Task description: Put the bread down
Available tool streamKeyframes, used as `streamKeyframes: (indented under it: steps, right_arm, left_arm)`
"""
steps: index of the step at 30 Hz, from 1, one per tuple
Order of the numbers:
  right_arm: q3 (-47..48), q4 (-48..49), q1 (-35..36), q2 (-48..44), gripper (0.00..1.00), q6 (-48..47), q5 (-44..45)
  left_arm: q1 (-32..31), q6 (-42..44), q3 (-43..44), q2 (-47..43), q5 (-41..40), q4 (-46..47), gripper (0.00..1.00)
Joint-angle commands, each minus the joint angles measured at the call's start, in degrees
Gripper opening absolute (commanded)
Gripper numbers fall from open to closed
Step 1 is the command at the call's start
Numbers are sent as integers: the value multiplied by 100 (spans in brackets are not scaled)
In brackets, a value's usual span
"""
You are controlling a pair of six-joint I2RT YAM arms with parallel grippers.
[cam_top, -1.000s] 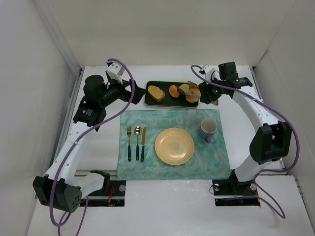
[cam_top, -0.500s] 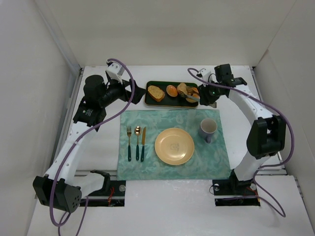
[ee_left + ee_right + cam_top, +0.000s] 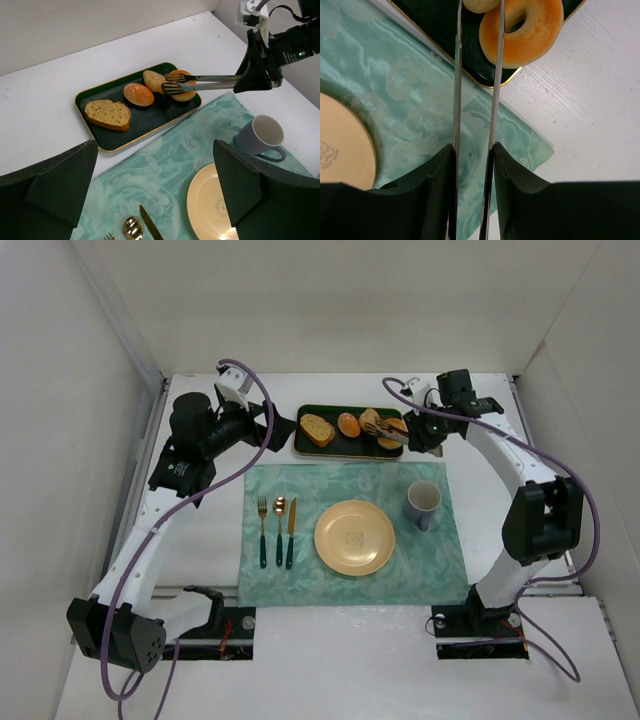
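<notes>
Tines of the right gripper [image 3: 167, 83] are drawn together on the bread [image 3: 151, 80], which rests on the dark tray [image 3: 150, 114] beside an orange ring roll [image 3: 525, 30]. The left gripper [image 3: 267, 427] hangs left of the tray, fingers spread wide.

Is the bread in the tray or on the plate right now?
In the tray. The pale bun sits in the dark tray between the tips of the tongs; the yellow plate holds nothing.

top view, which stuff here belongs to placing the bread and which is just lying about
job: bread, right end effector shut on it, dark tray under it, yellow plate (likely target)

lying about: bread slice, orange roll, ring bun, mug, cutlery
</notes>
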Motion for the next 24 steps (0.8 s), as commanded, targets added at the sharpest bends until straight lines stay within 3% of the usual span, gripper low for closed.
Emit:
streamKeyframes:
  steps: [1, 15, 24]
  right_arm:
    - [213, 309, 55, -522, 34, 92, -46]
    - [47, -367, 55, -1796, 31, 101, -686]
    - [-578, -1991, 55, -3036, 31, -1488, -1732]
  left_arm:
    - [-16, 25, 29, -126, 13, 287, 100]
    - [-16, 25, 29, -178, 13, 287, 100]
    - [-16, 78, 29, -178, -92, 287, 100]
